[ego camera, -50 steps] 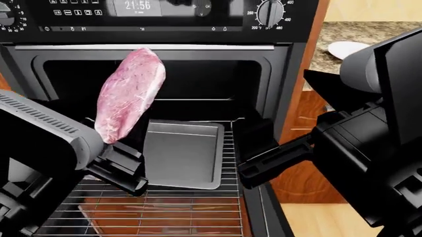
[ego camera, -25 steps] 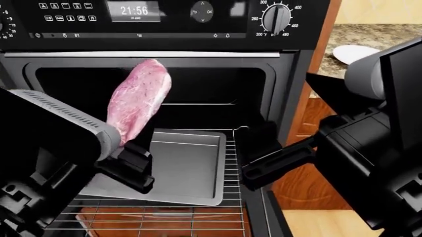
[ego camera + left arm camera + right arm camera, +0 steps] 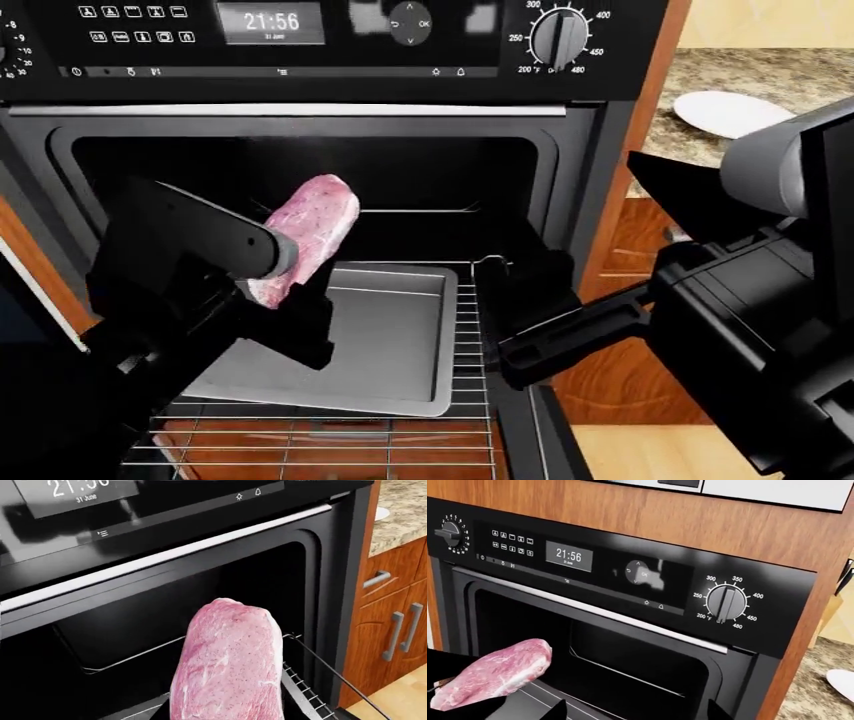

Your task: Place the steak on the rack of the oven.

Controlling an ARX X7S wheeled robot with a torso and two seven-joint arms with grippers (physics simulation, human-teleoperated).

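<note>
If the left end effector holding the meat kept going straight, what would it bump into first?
Probably nothing soon: the left end effector aims the steak into the oven's dark cavity. Its back wall likely comes first, though depth is unclear.

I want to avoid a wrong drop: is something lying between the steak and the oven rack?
Yes. A grey baking tray lies on the rack, below the steak held by the left gripper. Bare bars show beside and in front of it.

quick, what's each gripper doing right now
left gripper: shut on the steak, above the baking tray.
right gripper: holding nothing; jaws' state cannot be told.
</note>
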